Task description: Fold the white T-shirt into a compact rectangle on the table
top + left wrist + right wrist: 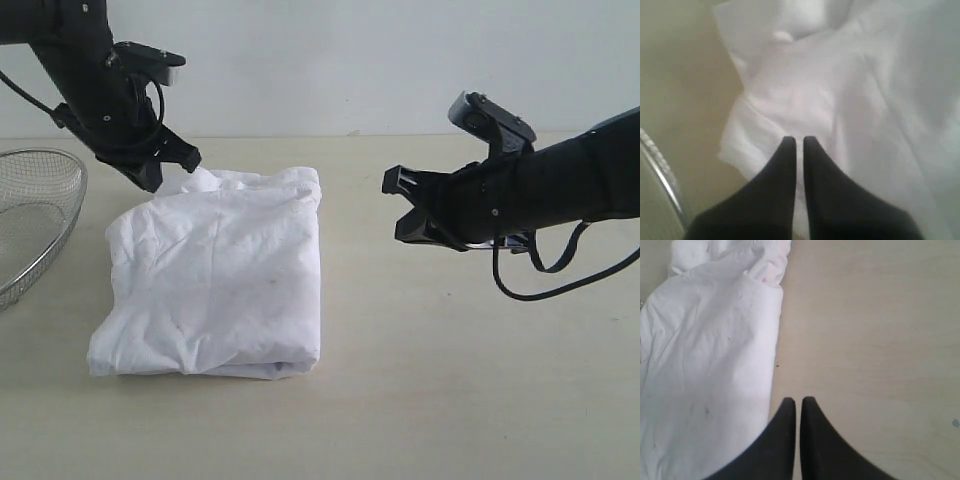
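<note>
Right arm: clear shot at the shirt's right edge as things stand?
Probably yes. The right tool hangs shut beside the white T-shirt, only bare table between them; it must open first.

a round wire-mesh basket (35,215) sits at the left, partly cut off.

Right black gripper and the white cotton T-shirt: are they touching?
Apart. The exterior view shows bare beige table between the right gripper and the white T-shirt.

No readable text anywhere; folded white cotton T-shirt (215,275) looks unprinted, though the blurry left wrist view may hide some.
</note>
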### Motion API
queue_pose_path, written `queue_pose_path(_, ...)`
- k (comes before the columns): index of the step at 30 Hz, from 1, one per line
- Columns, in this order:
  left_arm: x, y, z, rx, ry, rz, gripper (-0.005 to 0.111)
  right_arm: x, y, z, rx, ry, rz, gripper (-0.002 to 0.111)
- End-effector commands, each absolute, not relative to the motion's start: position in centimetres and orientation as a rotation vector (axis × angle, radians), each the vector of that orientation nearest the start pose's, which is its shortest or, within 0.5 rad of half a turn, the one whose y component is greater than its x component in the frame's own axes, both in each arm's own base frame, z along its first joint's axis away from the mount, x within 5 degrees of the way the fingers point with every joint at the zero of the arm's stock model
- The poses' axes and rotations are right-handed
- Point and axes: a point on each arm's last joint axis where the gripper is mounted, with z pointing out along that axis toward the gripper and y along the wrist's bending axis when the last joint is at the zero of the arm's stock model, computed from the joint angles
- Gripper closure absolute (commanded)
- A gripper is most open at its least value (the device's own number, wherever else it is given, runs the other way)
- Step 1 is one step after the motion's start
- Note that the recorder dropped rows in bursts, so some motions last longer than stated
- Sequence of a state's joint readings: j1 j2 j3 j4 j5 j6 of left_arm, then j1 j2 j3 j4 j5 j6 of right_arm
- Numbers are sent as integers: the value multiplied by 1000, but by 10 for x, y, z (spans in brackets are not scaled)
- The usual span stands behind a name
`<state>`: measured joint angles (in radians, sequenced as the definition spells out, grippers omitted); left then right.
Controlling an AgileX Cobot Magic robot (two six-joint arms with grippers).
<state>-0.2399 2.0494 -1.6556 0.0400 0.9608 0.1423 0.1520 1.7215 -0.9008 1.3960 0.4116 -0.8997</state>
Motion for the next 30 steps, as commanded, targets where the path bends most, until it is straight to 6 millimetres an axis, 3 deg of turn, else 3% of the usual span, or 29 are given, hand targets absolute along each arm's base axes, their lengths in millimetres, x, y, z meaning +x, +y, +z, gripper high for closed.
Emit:
queue_pose_path(1,412,-106,230,607,2836,-83,102,325,90,189,101,2428,823,108)
queue_pose_path(8,403,-108,231,572,2928,-156,102,337,100,199,10,2437,983,108)
queue_pose_path(14,401,-111,221,559,2936,-211,102,378,95,200,25,2430,1217,108)
queue_pose_path(21,402,-113,197,522,2957,-234,102,416,99,184,48,2434,1309,105)
queue_pose_path(23,404,-113,189,519,2971,-239,102,424,101,176,39,2444,1340,95)
queue_pose_path(28,409,-115,178,507,2962,-240,102,431,102,147,91,2501,1372,56)
queue_pose_path(30,411,-114,175,509,2951,-225,102,431,102,139,104,2517,1376,53)
